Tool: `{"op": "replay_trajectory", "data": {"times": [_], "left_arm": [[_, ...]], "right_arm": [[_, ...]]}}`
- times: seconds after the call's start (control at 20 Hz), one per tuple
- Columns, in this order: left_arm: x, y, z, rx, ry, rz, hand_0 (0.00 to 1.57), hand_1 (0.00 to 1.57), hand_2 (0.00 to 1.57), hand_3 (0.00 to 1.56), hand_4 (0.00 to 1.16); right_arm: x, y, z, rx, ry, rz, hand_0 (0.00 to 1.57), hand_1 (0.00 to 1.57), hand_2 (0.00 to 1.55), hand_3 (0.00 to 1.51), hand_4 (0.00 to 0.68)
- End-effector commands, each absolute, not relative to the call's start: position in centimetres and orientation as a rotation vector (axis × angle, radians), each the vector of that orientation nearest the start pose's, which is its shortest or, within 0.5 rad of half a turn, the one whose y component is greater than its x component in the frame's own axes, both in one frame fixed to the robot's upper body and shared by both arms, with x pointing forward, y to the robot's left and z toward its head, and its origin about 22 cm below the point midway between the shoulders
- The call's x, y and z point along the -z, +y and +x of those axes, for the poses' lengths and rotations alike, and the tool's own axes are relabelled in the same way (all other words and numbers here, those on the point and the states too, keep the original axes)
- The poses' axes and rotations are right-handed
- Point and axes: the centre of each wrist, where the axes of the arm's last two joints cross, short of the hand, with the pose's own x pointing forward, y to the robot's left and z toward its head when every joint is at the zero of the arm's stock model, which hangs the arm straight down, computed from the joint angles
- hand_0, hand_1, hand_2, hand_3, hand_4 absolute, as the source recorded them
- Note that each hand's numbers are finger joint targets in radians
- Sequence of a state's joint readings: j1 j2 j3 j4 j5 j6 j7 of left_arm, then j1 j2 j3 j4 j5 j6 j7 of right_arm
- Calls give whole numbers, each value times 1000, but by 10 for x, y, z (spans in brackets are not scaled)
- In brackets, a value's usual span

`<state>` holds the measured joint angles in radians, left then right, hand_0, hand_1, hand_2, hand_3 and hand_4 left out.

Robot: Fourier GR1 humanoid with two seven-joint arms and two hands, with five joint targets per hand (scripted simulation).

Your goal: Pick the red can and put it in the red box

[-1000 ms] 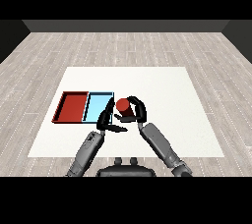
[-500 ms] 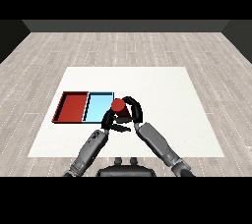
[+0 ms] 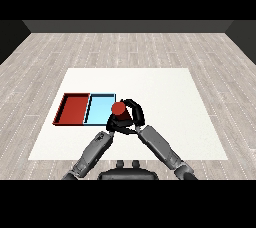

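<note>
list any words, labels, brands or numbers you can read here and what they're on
None: no readable text, number or sign shows anywhere in the head view.
red can: plain red top, no label visible; the right hand curls round it and hides most of its side.
red tray: plain, unmarked.
light blue tray: plain, unmarked.
table: plain white, no markings.

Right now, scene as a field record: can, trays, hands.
can: red can, held up at the blue tray's right edge
holder: right hand, curled round the can
left hand: left hand, close under the can; fingers unclear
red tray: red tray, left of the pair, no can in it
blue tray: blue tray, beside the red tray
surface: table
</note>
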<state>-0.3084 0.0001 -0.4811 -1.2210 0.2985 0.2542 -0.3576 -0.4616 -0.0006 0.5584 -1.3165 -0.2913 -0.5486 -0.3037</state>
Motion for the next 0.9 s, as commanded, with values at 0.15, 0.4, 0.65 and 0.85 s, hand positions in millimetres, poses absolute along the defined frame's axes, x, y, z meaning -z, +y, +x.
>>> {"op": "replay_trajectory", "data": {"times": [0.15,0.4,0.65,0.85], "left_arm": [[22,82,289,131,-1769,-359,0,0,0,0,0],[25,85,268,122,-1763,-247,0,0,0,0,431],[16,85,288,-36,-1696,-107,1571,1571,1564,1486,988],[22,74,280,9,-1661,-51,1510,1510,1471,1387,878]], "right_arm": [[-51,-40,285,-88,-1928,245,1482,1482,1455,1372,632],[-31,-47,284,-73,-1906,243,1467,1467,1450,1366,630],[-38,-33,283,-68,-1905,270,1479,1479,1455,1367,632],[-36,-42,282,-70,-1892,272,1549,1549,1468,1384,614]]}}
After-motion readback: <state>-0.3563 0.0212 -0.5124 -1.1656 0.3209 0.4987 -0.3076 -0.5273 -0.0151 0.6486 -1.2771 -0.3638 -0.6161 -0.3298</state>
